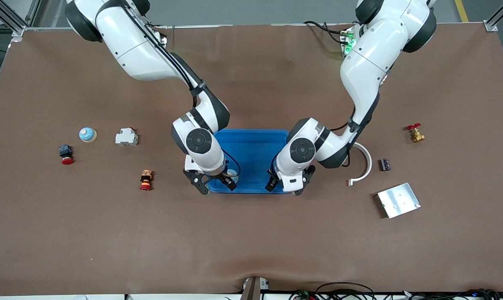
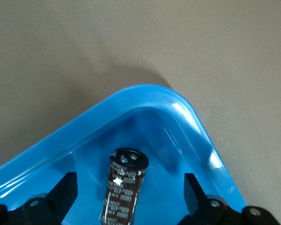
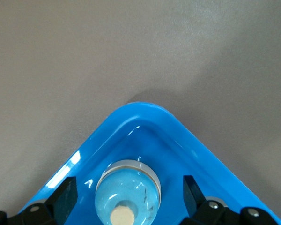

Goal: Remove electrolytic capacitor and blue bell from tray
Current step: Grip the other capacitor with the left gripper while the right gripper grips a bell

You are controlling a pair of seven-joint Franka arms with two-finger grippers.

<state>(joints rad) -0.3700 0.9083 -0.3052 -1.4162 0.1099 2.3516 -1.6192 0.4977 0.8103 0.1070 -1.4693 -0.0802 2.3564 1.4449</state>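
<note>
A blue tray sits mid-table. In the left wrist view a black capacitor with white print lies on the tray floor by a corner of the rim. My left gripper hangs over it, open, its fingers clear of it on both sides. In the right wrist view a light blue bell with a cream knob rests in another tray corner. My right gripper is open above the bell, touching nothing.
Toward the right arm's end lie a second blue bell, a white breaker and two red push buttons. Toward the left arm's end: a white curved piece, a small dark capacitor, a metal plate, a brass valve.
</note>
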